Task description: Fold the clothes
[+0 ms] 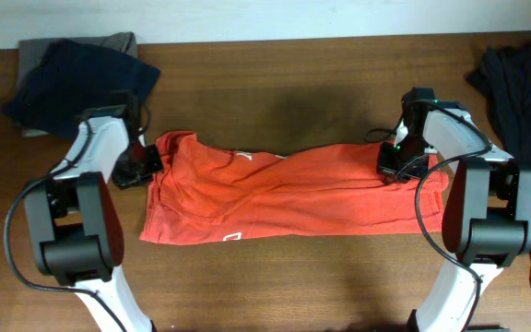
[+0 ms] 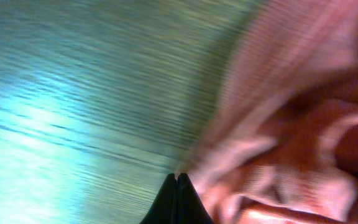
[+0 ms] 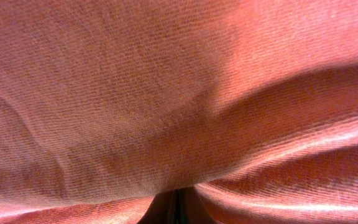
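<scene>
The red-orange T-shirt (image 1: 284, 189) lies across the middle of the table, bunched into a long wrinkled band, with a small white mark near its front edge. My left gripper (image 1: 141, 168) is at the shirt's left end. In the left wrist view its jaws (image 2: 177, 179) are pressed together, with the shirt's pale edge (image 2: 291, 124) running off from their tips. My right gripper (image 1: 396, 164) is at the shirt's right end. In the right wrist view cloth (image 3: 166, 93) fills the frame and drapes over the shut jaws (image 3: 178, 208).
A dark blue garment on a grey one (image 1: 76, 78) lies at the back left corner. A dark pile of clothes (image 1: 524, 92) lies along the right edge. Bare wooden table (image 1: 284, 83) shows behind the shirt and in front of it.
</scene>
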Controlling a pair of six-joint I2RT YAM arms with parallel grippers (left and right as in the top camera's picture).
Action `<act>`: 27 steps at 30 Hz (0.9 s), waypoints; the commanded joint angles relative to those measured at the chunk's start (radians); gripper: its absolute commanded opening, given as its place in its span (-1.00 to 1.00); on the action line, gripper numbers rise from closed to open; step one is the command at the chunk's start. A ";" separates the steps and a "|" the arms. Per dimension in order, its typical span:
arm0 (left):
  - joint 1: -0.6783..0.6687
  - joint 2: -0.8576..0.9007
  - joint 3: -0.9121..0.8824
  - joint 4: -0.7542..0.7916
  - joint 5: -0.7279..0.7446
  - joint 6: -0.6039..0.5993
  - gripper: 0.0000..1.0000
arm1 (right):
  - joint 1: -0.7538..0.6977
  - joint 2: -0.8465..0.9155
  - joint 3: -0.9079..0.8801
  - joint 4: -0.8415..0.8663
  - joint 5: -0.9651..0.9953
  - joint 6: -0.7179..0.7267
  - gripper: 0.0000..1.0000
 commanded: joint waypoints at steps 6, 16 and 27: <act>0.018 -0.138 0.032 -0.021 0.177 0.029 -0.98 | -0.015 0.026 -0.032 0.019 0.076 -0.003 -0.92; -0.092 -0.232 -0.015 0.011 0.304 0.095 -0.99 | -0.015 0.026 -0.032 0.027 0.054 -0.003 -0.92; -0.188 -0.060 -0.072 0.101 0.304 0.114 -0.99 | -0.015 0.026 -0.032 0.021 0.051 -0.003 -0.92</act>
